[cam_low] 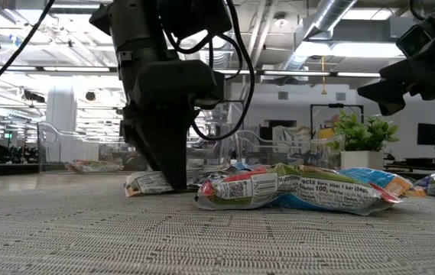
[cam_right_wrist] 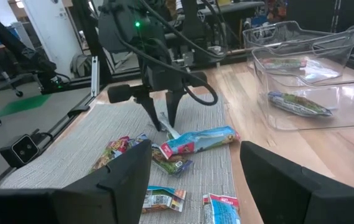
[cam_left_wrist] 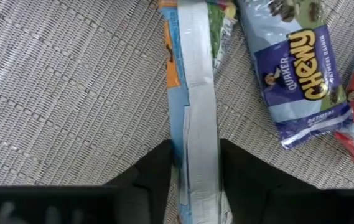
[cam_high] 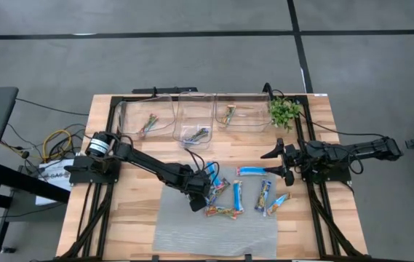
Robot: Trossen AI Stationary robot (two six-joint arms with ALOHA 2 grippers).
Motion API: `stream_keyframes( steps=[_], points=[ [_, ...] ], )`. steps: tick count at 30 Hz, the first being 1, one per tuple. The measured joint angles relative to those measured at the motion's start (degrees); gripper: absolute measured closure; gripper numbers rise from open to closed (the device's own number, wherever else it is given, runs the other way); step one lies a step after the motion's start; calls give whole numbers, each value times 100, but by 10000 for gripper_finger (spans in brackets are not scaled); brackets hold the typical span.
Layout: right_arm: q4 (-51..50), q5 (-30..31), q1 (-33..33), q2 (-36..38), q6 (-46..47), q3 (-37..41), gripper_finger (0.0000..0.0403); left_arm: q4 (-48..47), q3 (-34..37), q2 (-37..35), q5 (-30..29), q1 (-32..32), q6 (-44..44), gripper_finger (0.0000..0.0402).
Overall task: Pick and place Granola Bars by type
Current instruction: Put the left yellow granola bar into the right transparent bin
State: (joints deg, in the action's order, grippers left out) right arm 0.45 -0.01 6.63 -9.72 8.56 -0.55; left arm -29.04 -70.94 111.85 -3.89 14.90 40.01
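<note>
left gripper [cam_low: 173, 179]: down on grey mat [cam_low: 87, 229], tips at a bar | green-and-blue wrapped bar [cam_low: 301, 191]: lying flat just beside gripper, nearer camera | plant [cam_low: 362, 134]: well beyond | right gripper [cam_low: 420, 65]: raised, apart

Counting now: two dark jointed robot arms [cam_high: 148, 164] over the table. Three clear plastic bins [cam_high: 180, 109] sit beyond the grippers, with at least one wrapped bar showing in each. I make it eight slim shiny wrapped granola bars [cam_high: 250, 172] lying loose: four bunched at the left gripper [cam_high: 199, 198], four nearer the right gripper [cam_high: 273, 164]. One small green leafy plant [cam_high: 284, 111] is behind the right gripper.
</note>
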Motion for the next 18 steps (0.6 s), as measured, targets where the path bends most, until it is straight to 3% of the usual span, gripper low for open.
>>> stream_keyframes(
  steps=[8, 18],
  points=[
    [0, 1, 1, -2, 2, 0, 163, 15, -3, -2, 201, -31, 2, 372],
    [0, 0, 0, -2, 0, 0, 163, 130, 0, -501, 564, -96, -375, 332]
  ],
)
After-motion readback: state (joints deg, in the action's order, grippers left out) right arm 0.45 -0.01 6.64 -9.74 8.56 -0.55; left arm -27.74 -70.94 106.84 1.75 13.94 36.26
